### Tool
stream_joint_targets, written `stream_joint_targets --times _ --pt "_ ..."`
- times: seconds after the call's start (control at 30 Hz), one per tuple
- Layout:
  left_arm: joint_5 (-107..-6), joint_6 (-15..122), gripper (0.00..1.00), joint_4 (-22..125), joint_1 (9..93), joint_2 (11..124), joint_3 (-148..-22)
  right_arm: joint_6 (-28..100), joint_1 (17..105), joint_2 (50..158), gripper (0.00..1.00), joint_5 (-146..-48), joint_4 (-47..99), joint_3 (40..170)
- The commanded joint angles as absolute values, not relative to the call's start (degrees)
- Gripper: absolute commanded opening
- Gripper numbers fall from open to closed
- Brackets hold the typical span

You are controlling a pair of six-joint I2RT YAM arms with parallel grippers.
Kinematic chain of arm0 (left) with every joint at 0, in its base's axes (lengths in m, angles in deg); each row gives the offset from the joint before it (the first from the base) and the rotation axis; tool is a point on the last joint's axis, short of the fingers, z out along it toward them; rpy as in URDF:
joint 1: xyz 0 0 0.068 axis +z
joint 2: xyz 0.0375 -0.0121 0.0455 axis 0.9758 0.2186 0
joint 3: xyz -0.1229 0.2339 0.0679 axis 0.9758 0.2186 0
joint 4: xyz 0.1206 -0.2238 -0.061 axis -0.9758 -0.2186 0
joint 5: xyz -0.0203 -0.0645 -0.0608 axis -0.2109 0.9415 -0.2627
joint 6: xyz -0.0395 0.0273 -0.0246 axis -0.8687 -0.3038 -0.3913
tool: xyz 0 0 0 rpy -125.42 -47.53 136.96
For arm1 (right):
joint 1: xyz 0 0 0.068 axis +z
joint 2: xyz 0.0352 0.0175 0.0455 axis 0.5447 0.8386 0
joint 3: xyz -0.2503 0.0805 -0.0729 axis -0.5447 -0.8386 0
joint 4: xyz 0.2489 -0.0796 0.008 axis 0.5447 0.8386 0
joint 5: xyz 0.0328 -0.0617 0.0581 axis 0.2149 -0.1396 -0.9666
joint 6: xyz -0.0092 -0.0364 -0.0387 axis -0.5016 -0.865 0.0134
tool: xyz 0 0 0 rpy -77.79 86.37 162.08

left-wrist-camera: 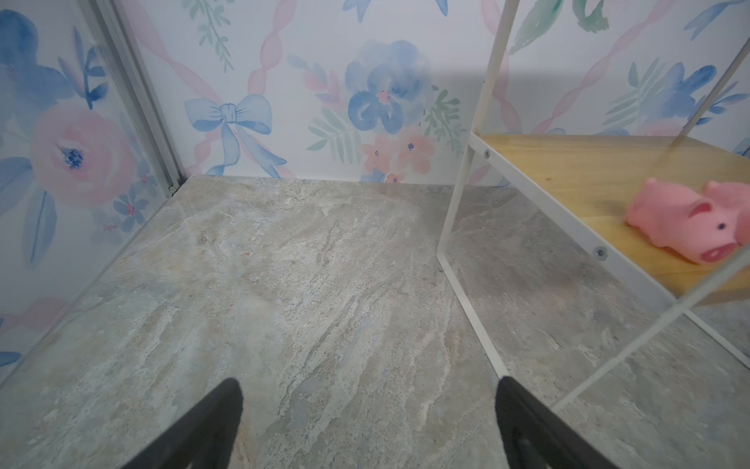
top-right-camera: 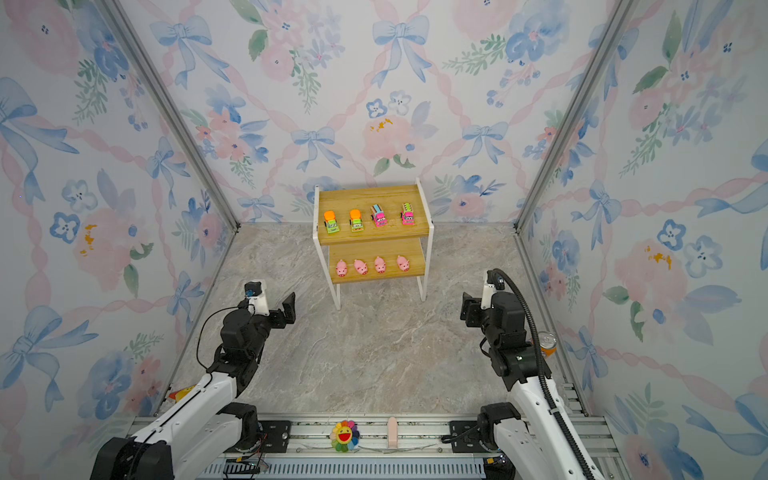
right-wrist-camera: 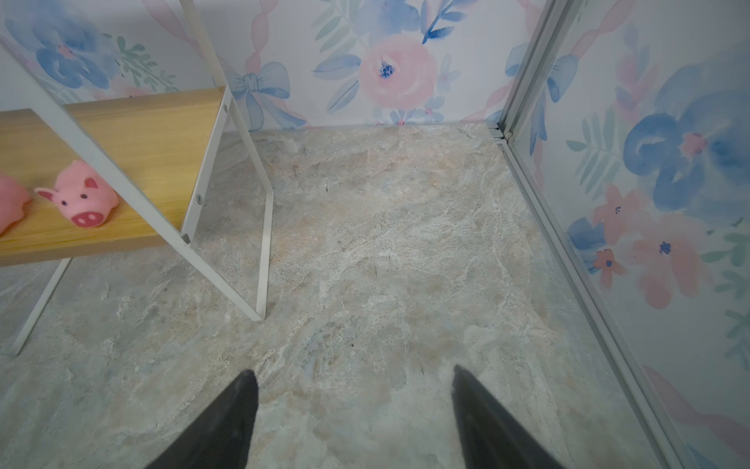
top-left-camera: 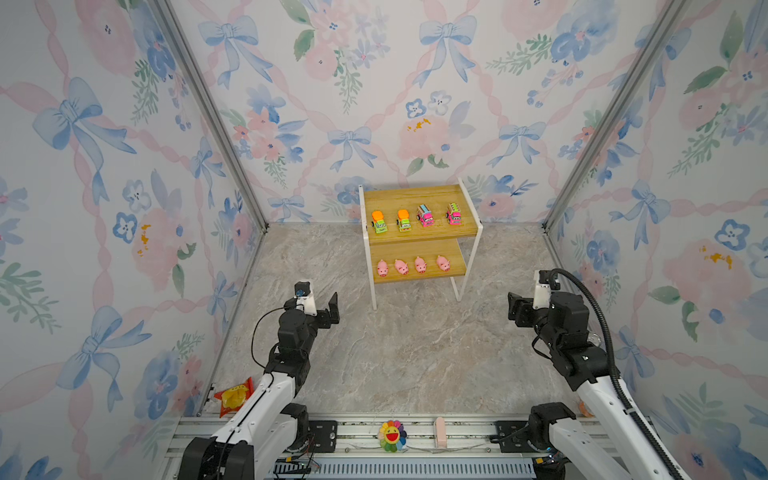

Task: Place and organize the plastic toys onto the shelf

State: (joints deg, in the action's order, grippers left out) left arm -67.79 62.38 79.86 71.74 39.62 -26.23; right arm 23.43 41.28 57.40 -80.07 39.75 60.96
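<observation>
No word, number or brand can be read anywhere. The red and yellow snack packet, well behind the left fingers, carries some print, but it is too blurred to make out. The can, just behind the right fingers, shows an orange band and no legible lettering. The toy trucks on the shelf, well ahead of both pairs of fingers, are too small to show any writing.
</observation>
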Motion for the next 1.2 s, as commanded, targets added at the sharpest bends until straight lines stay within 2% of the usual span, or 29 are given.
stream_joint_targets --times 0.0,0.17,0.3,0.53,0.7,0.9,1.0,1.07,1.17 --pt "-64.7 65.2 0.98 89.6 73.6 43.4 -26.0 20.9 39.2 57.0 0.78 -82.3 30.2 57.2" --pt "-65.2 66.0 0.98 98.1 76.0 52.3 -24.8 24.1 33.5 58.0 0.78 -84.7 14.8 49.1" --pt "-63.8 65.8 0.98 104.7 77.1 59.5 -24.2 23.0 32.5 61.4 0.78 -85.0 2.8 44.3" --pt "-63.7 67.1 0.98 106.6 77.8 63.2 -25.6 20.8 32.4 80.3 0.78 -85.6 -14.9 43.5" --pt "-62.5 67.4 0.98 116.1 78.5 69.4 -23.9 21.3 32.3 93.4 0.77 -85.5 -28.1 43.1" --pt "-62.0 67.8 0.98 117.0 78.5 74.5 -26.0 21.7 32.5 106.8 0.78 -84.7 -42.9 42.9" --pt "-62.3 68.0 0.98 117.0 78.5 74.9 -26.3 20.8 32.5 103.8 0.78 -86.1 -31.5 46.4" --pt "-63.9 67.9 0.98 116.9 78.3 74.9 -26.4 20.2 32.6 105.4 0.78 -88.5 -27.8 49.7" --pt "-64.5 67.8 0.98 116.8 78.0 74.9 -26.4 19.0 33.5 104.4 0.84 -87.2 -24.2 50.7"
